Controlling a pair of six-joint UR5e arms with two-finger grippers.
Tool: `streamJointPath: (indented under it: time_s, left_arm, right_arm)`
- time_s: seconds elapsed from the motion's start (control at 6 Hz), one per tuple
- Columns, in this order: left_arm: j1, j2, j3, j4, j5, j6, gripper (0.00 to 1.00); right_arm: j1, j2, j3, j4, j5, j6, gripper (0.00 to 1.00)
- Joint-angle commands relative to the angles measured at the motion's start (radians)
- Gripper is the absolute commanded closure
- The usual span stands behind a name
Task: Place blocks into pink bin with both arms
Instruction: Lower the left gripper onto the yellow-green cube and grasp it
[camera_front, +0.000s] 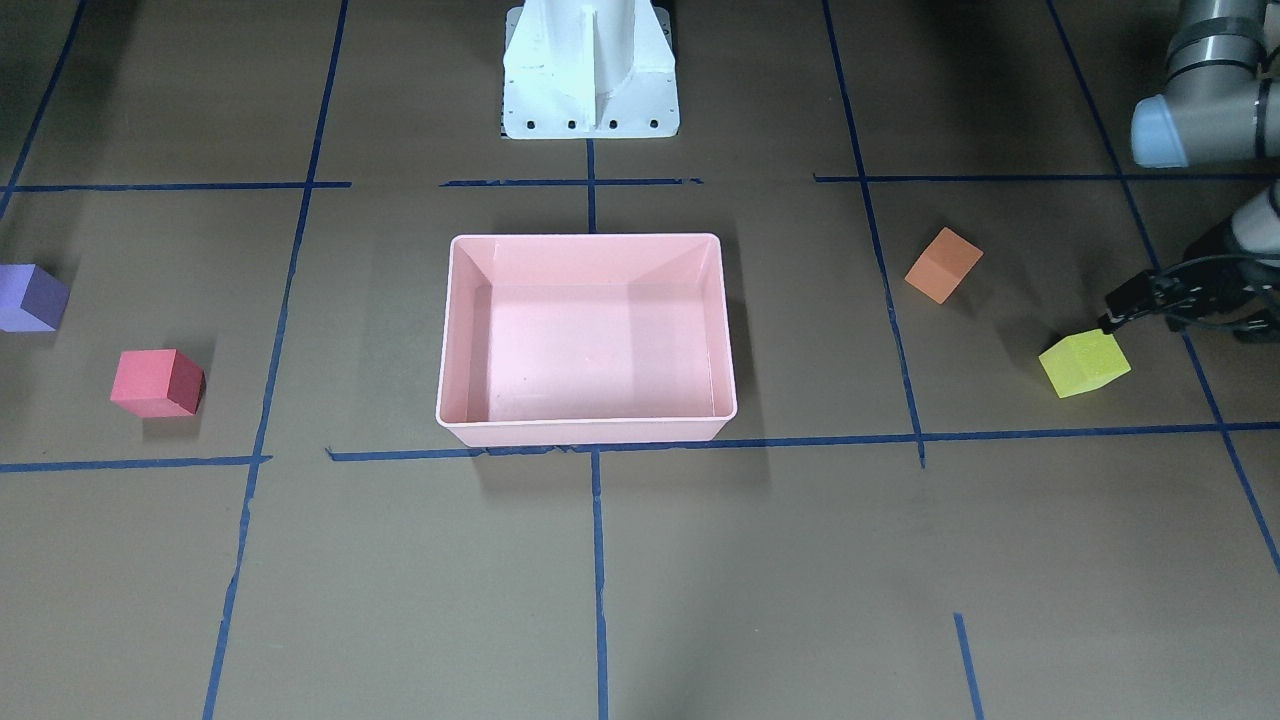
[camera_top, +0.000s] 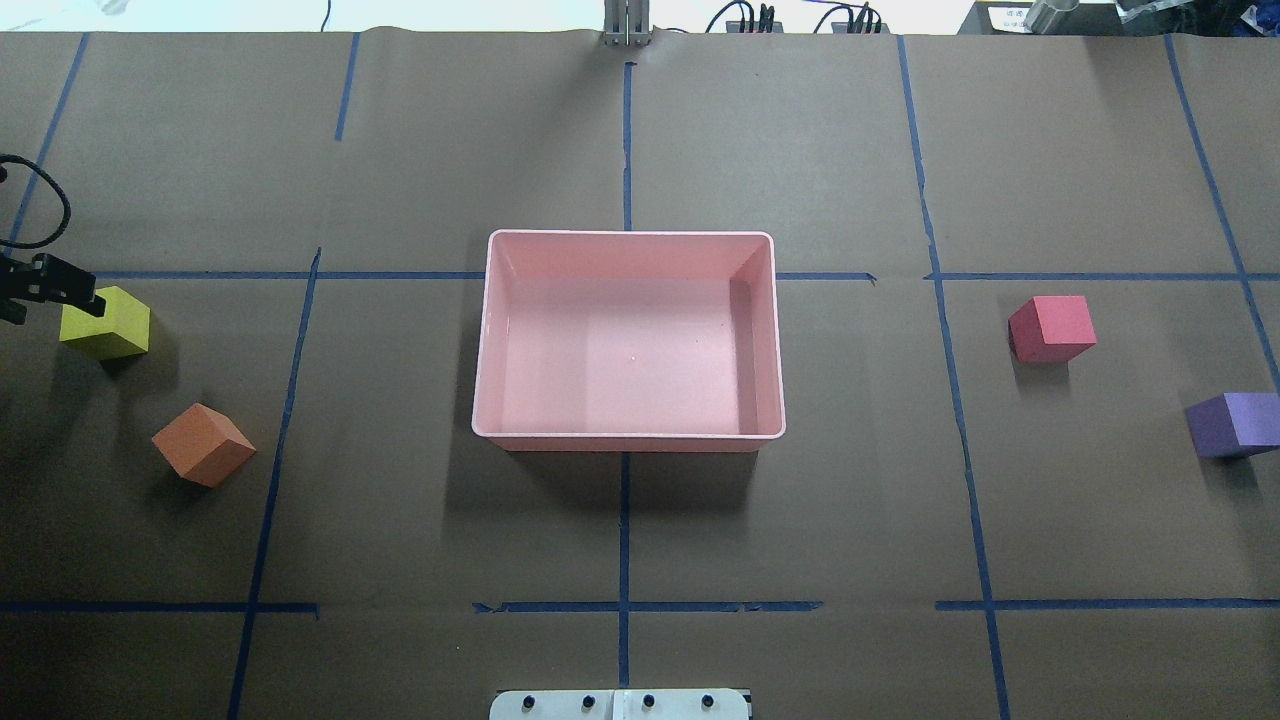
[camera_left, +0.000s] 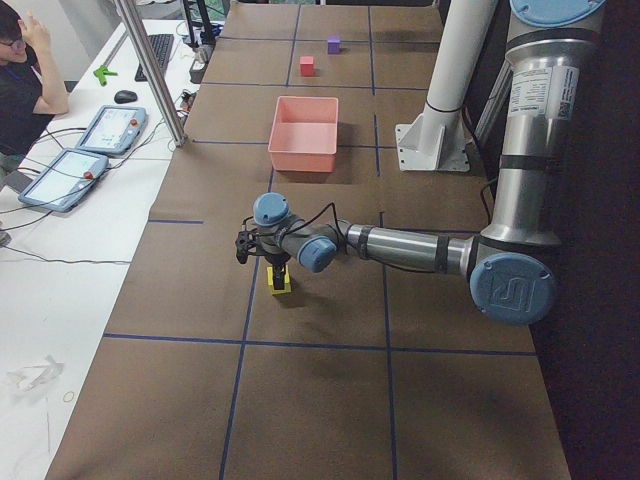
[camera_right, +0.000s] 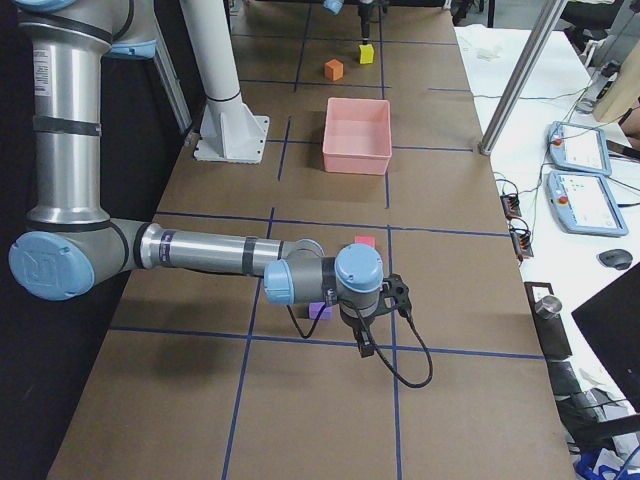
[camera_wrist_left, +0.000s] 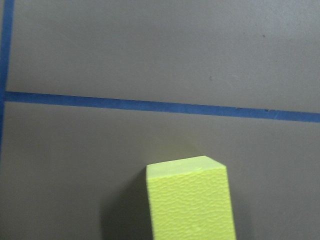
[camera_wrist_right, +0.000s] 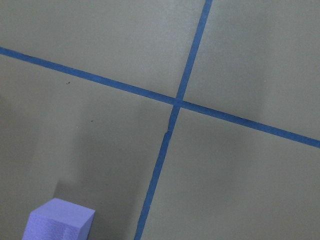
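Note:
The pink bin (camera_top: 628, 443) stands empty at the table's middle. The yellow-green block (camera_top: 105, 322) and the orange block (camera_top: 203, 445) lie on my left side. The red block (camera_top: 1051, 328) and the purple block (camera_top: 1233, 424) lie on my right side. My left gripper (camera_left: 278, 266) hangs close over the yellow-green block (camera_wrist_left: 190, 202); only its black wrist parts (camera_top: 48, 284) reach into the overhead view. My right gripper (camera_right: 362, 342) hangs beside the purple block (camera_right: 320, 311), which shows at the lower left of the right wrist view (camera_wrist_right: 60, 225). The left gripper is open; I cannot tell whether the right gripper is open or shut.
The white pedestal base (camera_front: 590, 75) stands behind the bin. Blue tape lines (camera_top: 624, 520) divide the brown table. An operator (camera_left: 25, 85) and tablets (camera_left: 85, 150) are at a side table beyond the far edge.

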Motion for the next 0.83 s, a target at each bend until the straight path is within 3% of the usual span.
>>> streamJointPath:
  time_s: [0.0, 0.67]
  left_arm:
    - [0.026, -0.043, 0.051, -0.001, 0.042, -0.018, 0.0]
    - [0.075, -0.063, 0.108, -0.001, 0.047, -0.011, 0.03]
  right_arm:
    - [0.0, -0.001, -0.002, 0.0, 0.0, 0.0, 0.0]
    - [0.0, -0.001, -0.003, 0.0, 0.0, 0.0, 0.0]
